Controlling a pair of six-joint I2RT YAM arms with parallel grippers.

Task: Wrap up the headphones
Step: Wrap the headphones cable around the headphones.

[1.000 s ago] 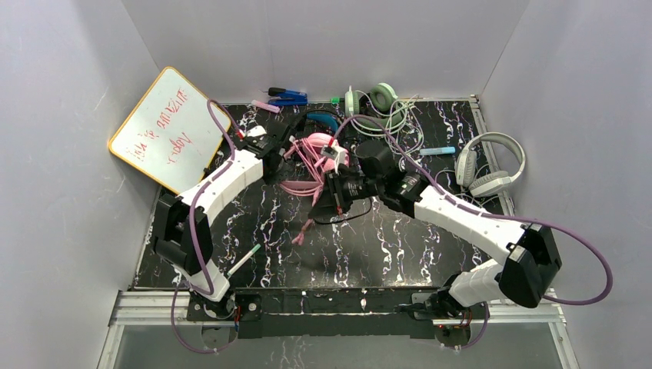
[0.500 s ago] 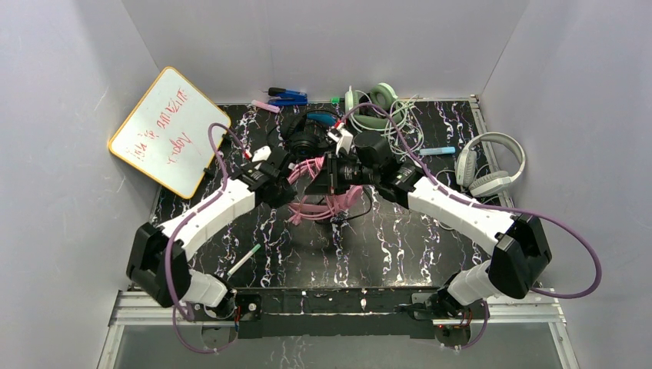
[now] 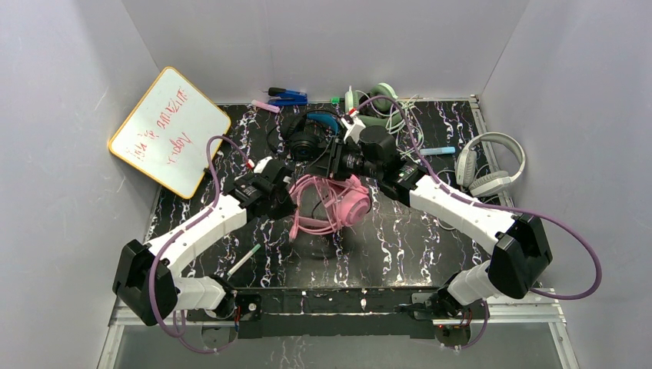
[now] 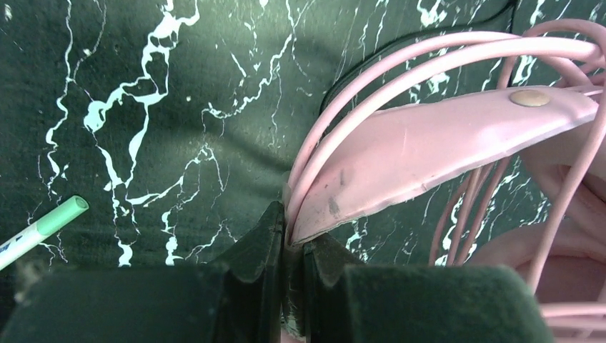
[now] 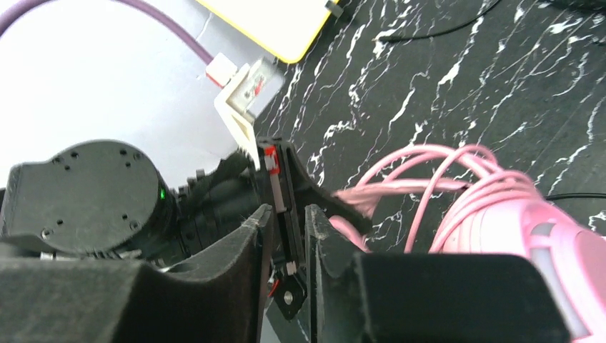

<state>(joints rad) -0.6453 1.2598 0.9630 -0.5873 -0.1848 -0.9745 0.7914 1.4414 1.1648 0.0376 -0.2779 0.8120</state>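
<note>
Nearest you, the left claw (image 4: 289,239) is clenched on the middle of the band of the pink headphones (image 3: 338,204), with strands of pink cord (image 4: 371,78) running in beside its fingers (whether they are pinched too, I cannot tell). The set sits at the middle of the table (image 3: 400,246), its cord in slack loops over the band. Just past it, your right claw (image 5: 286,214) hovers with its fingers a little apart and nothing between them.

You look to be midway through winding this cord. Next, I'd judge, take a free strand with the right claw and lay another turn on the band while the left steadies it. Farther back, the black-and-blue headphones (image 3: 307,138) and the white-grey headphones (image 3: 488,165) wait with their cords loose.
</note>
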